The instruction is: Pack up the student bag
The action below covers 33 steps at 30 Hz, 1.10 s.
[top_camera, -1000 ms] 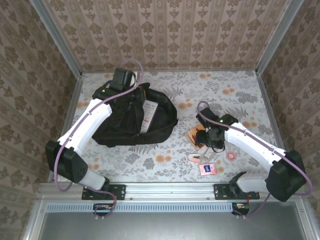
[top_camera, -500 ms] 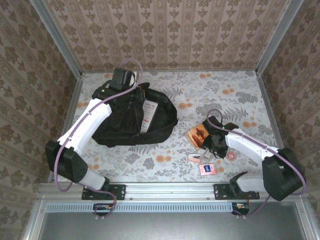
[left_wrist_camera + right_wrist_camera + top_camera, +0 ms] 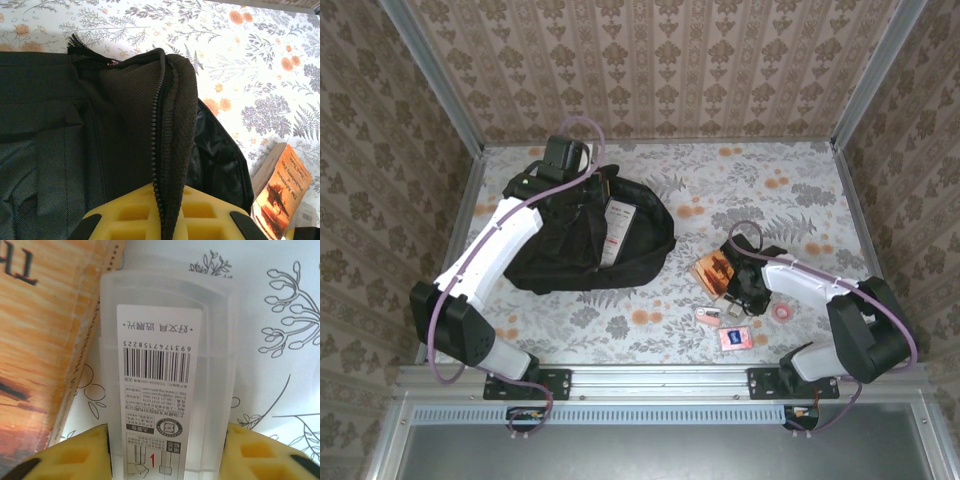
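Note:
The student bag [image 3: 560, 250], a big black backpack, lies open at the left of the table with a white booklet [image 3: 619, 228] inside. My left gripper [image 3: 167, 220] is shut on the bag's zippered rim [image 3: 167, 100], holding it up at the bag's far end [image 3: 578, 188]. My right gripper [image 3: 167, 452] is low over the table, right of the bag [image 3: 734, 288]. Its yellow pads [image 3: 70, 457] press both sides of a clear plastic box [image 3: 165, 330] with a barcode label. An orange book [image 3: 40, 340] lies just left of the box.
The orange book [image 3: 711, 270] lies on the floral tabletop [image 3: 760, 190], its corner also in the left wrist view [image 3: 280, 192]. Nearer the front lie a small pink-and-white item [image 3: 709, 316], a pink packet [image 3: 733, 338] and a pink tape roll [image 3: 782, 312]. Walls enclose the table.
My right arm has folded down toward the table beside the book, and its jaws have narrowed onto the clear box. The left arm and bag have stayed still.

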Each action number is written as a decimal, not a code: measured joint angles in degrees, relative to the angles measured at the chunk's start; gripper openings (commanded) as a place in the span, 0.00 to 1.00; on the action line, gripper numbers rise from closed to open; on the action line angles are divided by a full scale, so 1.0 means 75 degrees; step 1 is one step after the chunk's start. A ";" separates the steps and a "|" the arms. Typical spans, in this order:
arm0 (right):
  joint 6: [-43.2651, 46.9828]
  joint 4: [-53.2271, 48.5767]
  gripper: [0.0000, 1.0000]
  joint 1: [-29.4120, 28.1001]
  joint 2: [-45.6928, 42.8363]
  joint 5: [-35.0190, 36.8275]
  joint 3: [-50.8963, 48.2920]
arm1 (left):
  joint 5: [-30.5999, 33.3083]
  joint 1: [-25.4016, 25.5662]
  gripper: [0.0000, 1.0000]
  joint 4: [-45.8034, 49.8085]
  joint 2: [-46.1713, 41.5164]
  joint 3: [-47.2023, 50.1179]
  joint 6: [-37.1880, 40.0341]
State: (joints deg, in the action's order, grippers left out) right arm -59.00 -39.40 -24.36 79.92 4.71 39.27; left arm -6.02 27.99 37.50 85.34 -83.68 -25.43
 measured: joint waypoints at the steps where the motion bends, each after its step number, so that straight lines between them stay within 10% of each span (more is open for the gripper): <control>1: 0.0012 0.0003 0.35 0.0000 -0.0050 0.0076 0.0000 | -0.0003 0.0000 0.00 -0.0003 0.0000 0.0000 0.0000; 16: 0.1623 -0.0828 0.33 -0.0178 -0.1562 0.1090 0.1856 | -0.0017 -0.0035 0.00 0.0003 -0.0050 0.0003 0.0006; 33: 0.3072 0.0434 0.33 -0.0452 0.1524 -0.3270 0.4814 | 0.0099 0.0108 0.00 0.0286 -0.0291 0.0000 0.0262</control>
State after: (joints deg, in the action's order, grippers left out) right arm -35.97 -36.14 -27.75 91.35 -19.81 75.37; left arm -5.28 28.80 39.64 83.15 -83.68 -23.46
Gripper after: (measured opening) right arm 0.420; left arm 0.078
